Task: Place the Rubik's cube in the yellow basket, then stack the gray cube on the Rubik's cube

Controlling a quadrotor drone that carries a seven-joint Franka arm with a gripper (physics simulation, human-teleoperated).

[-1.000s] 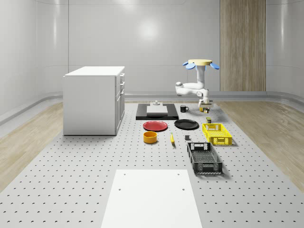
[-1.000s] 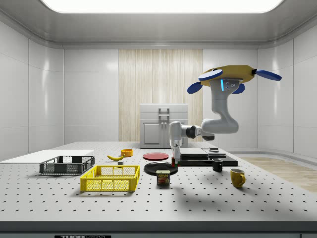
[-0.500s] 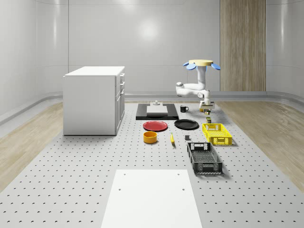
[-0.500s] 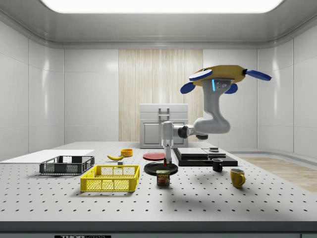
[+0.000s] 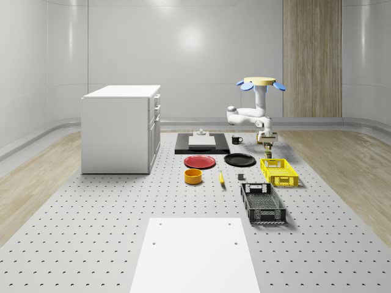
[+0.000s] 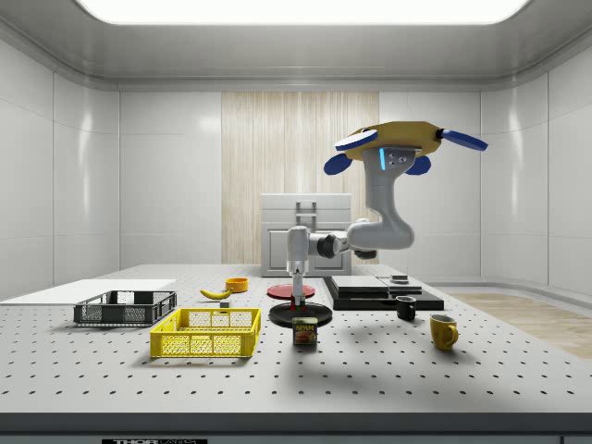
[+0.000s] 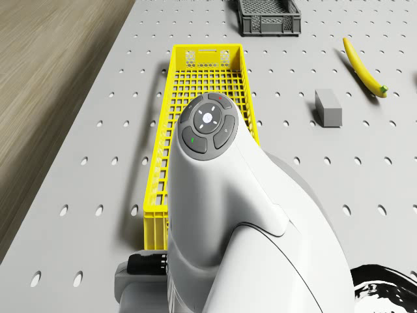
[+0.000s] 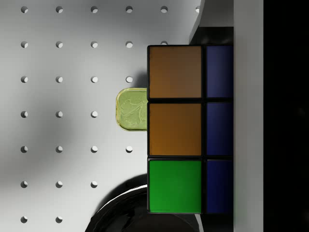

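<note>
Wrist view has the Rubik's cube (image 8: 188, 128) pinched in the gripper (image 6: 297, 303), carried above the can (image 6: 305, 331). Drone (image 6: 398, 141) hovers beside the basket (image 6: 205, 333). Carrying step, I'd say; next, travel over the basket and lower.

Matt grey perforated table (image 5: 91, 244) like brushed metal, with a smooth white panel (image 5: 194, 256) lying flat on it. Openwork plastic lattice for the yellow basket (image 7: 202, 72) and the dark crate (image 5: 263, 204); glossy black plate (image 6: 301, 314), glossy stickers on the Rubik's cube (image 8: 176, 130). Smooth satin-white shell on the arm (image 7: 247, 215), wood grain on floor (image 5: 36, 183) and wall panel (image 5: 311, 55)
</note>
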